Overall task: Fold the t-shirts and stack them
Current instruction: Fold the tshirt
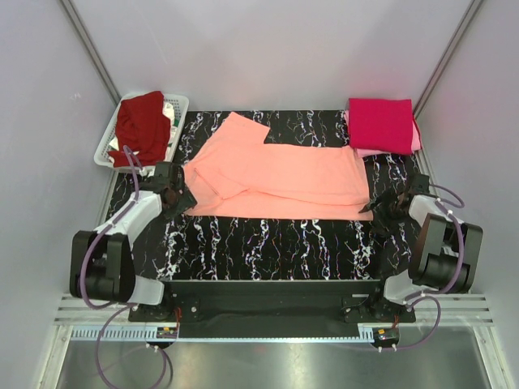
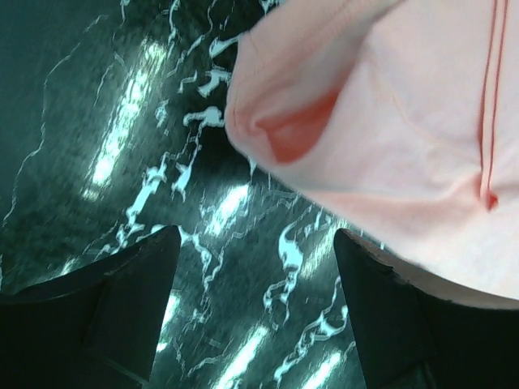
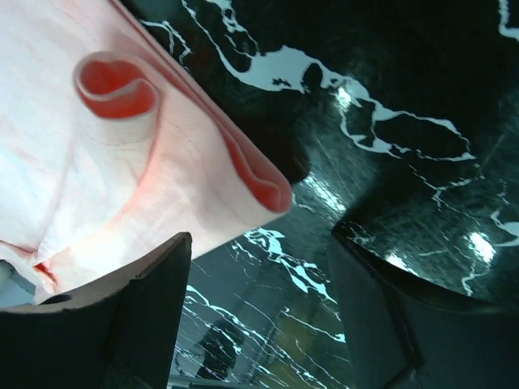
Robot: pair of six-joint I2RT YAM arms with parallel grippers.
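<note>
A salmon-peach t-shirt lies folded lengthwise across the black marbled table. My left gripper stands open at the shirt's left end; in the left wrist view the shirt's rolled edge lies just beyond the fingertips, with bare table between the jaws of the gripper. My right gripper stands open at the shirt's right corner, nothing between its jaws. A folded crimson t-shirt rests on a light pink one at the back right. A dark maroon t-shirt fills the basket.
The white plastic basket stands at the back left corner. Grey walls enclose the table on three sides. The arm bases are bolted to a rail at the near edge.
</note>
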